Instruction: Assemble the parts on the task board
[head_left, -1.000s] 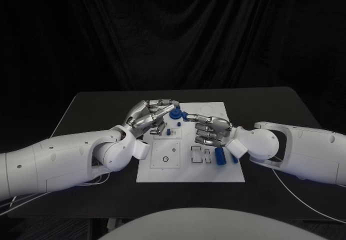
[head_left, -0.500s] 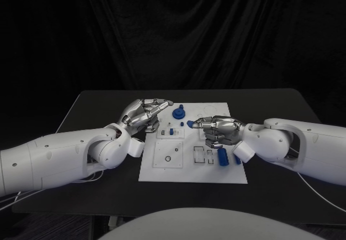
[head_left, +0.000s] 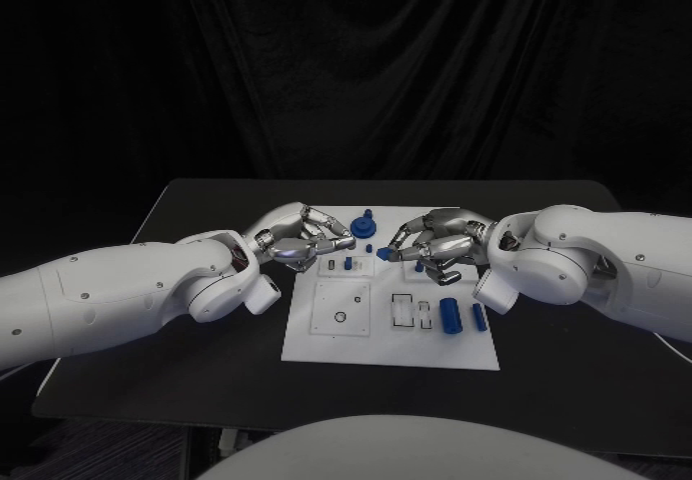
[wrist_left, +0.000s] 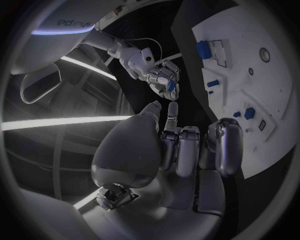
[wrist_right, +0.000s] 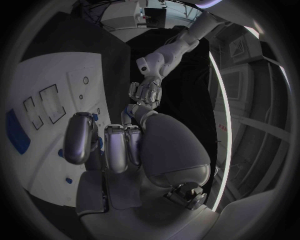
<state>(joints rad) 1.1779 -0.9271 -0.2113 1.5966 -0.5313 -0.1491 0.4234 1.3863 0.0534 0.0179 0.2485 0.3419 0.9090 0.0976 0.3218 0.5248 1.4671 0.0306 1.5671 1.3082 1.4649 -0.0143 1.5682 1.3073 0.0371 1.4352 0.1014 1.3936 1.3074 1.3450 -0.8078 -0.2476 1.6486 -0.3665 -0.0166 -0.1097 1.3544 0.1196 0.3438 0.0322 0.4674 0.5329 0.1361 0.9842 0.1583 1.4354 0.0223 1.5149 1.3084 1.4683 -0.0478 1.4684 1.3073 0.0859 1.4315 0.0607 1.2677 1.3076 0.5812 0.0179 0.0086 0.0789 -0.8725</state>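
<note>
**Task board (head_left: 346, 340) flanked by 2 hands, 1 blue piece in a pinch**

Task board first: a flat white plate with slots and holes, lying square in the middle of the matte black table (head_left: 173, 350), and both arms are crowding its far end. The silver right hand (head_left: 433, 240) hangs over the far right part of the plate, its fingertips closed on a small blue part (head_left: 385, 253). That piece sits low in the pinch and pointed sideways at the left hand, which looks like a hold for handing it over. Which hole it is meant for, I cannot tell.

The silver left hand (head_left: 300, 243) sits at the far left edge, fingers curled in together with nothing visible in them. My read is that it is moving in toward the middle.

Between the 2 hands a round blue knob-shaped part (head_left: 365, 226) stands upright on the plate, well below the pinched piece, so a sideways move clears it. Nearer the robot there is more space: a stubby blue cylinder (head_left: 449, 315) lies by the right edge, well apart from both hands. Bare table surrounds the plate on every side.
</note>
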